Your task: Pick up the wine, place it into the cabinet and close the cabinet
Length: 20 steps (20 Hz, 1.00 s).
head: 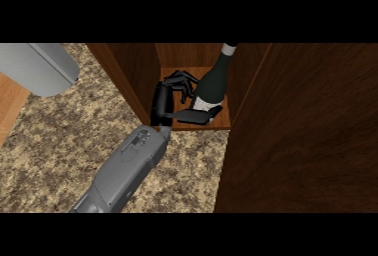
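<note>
At the far left, a smooth grey rounded object (40, 67) lies over the speckled beige-and-brown stone counter (66, 145), with a strip of light orange wood (9, 107) beside it at the edge. Further right, a grey forearm (125, 170) rises from the lower edge and ends in a black hand (166, 102) inside the open brown wooden cabinet (140, 75). Which arm this is cannot be told for sure; it reads as the left hand. Its fingers (181, 80) are spread and bent beside the bottle, and its thumb (196, 116) lies across the bottle's base, so the hand is partly open around it. The dark wine bottle with a white label (212, 85) stands on the cabinet's floor, leaning slightly, its neck towards the back. To the right, the dark brown wooden cabinet door (303, 130) stands open.
</note>
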{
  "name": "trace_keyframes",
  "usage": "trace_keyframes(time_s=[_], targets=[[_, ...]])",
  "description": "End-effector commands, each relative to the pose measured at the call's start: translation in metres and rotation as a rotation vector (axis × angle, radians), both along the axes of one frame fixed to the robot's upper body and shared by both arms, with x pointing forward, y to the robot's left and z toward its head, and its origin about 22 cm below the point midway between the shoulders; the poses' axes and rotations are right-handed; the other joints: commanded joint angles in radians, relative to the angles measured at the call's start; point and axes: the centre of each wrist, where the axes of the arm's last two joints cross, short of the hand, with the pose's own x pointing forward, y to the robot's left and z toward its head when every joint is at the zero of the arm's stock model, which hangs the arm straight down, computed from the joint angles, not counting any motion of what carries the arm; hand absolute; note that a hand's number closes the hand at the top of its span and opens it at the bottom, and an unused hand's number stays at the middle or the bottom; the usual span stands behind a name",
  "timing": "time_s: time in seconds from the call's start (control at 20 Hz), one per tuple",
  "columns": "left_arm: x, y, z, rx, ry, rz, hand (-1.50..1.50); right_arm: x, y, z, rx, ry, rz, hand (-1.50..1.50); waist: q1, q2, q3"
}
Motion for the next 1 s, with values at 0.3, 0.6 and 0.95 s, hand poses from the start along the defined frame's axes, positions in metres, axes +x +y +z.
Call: trace_keyframes(time_s=[0.3,0.6,0.95], targets=[[0.013,0.006,-0.024,0.082,0.014,0.056,1.5,-0.006,0.005,-0.014,0.019,-0.006,0.109,-1.5,-0.009,0.006,0.0],[0.022,0.005,-0.018,0.024,-0.003,0.104,1.5,0.002,0.004,-0.005,0.009,-0.008,0.103,-1.5,-0.019,0.007,-0.001],[0.035,0.022,-0.021,-0.06,0.012,0.146,1.5,0.002,0.002,-0.007,0.038,0.001,0.107,-1.5,-0.038,0.013,-0.001]])
